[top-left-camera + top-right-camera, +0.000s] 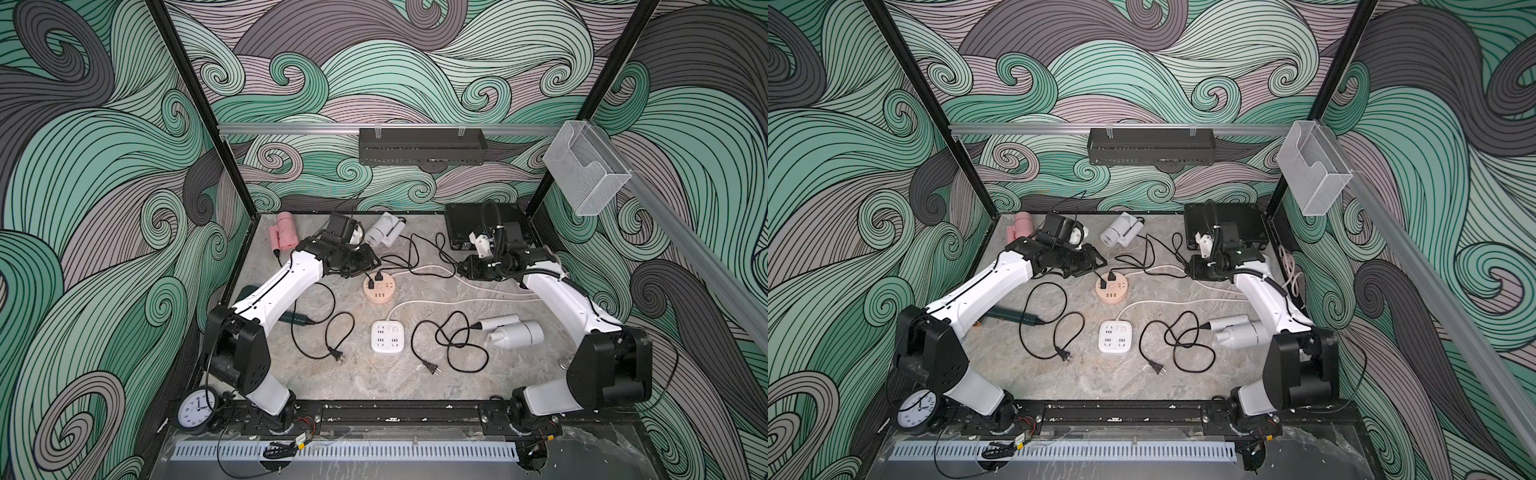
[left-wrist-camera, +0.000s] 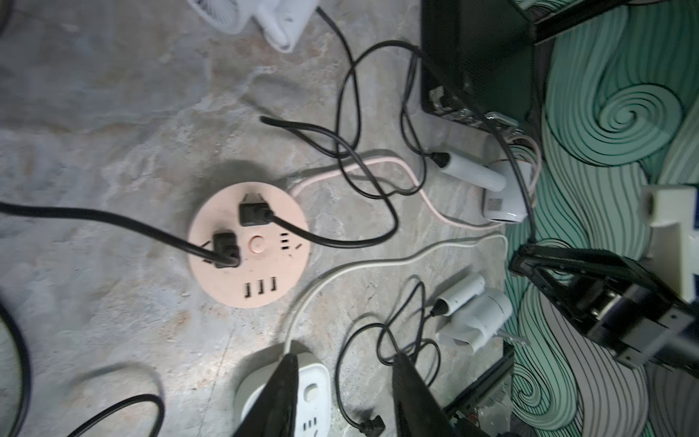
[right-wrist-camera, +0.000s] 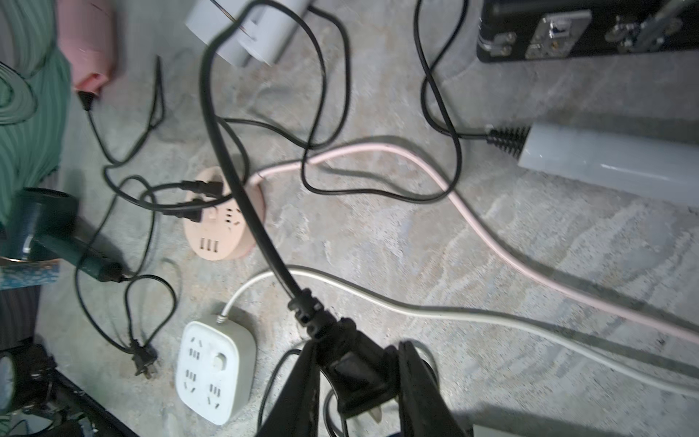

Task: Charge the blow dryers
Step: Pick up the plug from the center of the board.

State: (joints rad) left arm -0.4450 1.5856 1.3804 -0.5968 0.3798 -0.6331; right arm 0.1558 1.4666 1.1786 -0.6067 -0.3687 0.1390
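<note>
Right gripper [image 3: 357, 393] jaws clamped a black plug [image 3: 350, 359]. Left gripper [image 2: 344, 397] jaws stood apart, gripping nothing, white socket block [image 2: 316, 382] below them.

pink dryer [image 1: 286, 233], green dryer [image 1: 1013, 318], three white dryers [image 1: 515, 332] — all lying flat

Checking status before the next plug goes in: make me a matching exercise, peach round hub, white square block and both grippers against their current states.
1. peach hub
2. white block
3. left gripper
4. right gripper

a. shut on a black plug
b. two plugs seated
c. open, empty
d. no plug seated

Pairs: 1-b, 2-d, 3-c, 4-a
</note>
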